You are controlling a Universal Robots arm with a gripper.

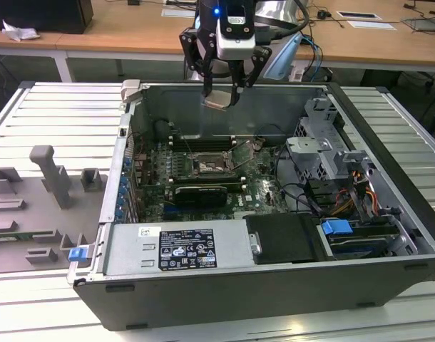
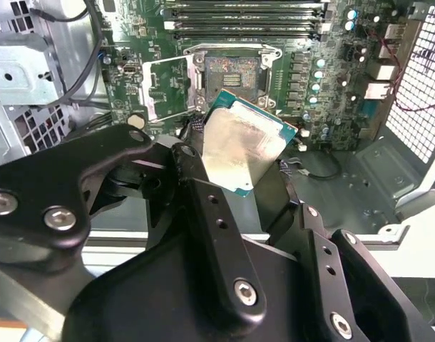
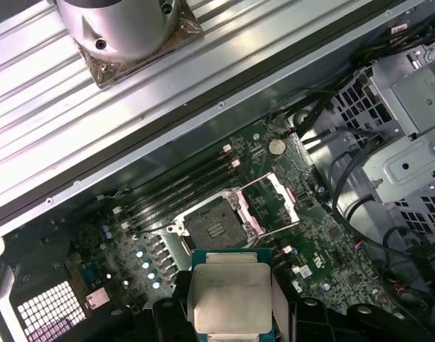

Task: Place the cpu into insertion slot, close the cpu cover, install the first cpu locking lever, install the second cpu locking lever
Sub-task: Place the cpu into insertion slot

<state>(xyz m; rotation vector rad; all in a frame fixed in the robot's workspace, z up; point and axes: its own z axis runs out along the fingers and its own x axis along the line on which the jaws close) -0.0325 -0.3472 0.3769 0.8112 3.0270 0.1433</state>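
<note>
My gripper (image 1: 219,96) hangs above the back of the open computer case, shut on the cpu (image 1: 217,100), a pale silver square chip with a green edge. In both wrist views the cpu (image 2: 242,146) (image 3: 229,296) sits clamped between the black fingers (image 2: 192,164). The insertion slot (image 2: 232,71) (image 3: 210,228) (image 1: 206,168) lies below on the green board, its dark centre bare. Beside the slot, the cpu cover (image 2: 167,85) (image 3: 271,203) is swung open as a silvery frame. The cpu is well above the slot and apart from it.
Long black memory slots (image 2: 242,21) run beside the socket. A grey drive cage (image 1: 314,149) with cables fills the case on the exterior view's right, and a power supply (image 1: 182,248) lies along the front. A grey fixture tray (image 1: 39,206) sits outside at the exterior view's left.
</note>
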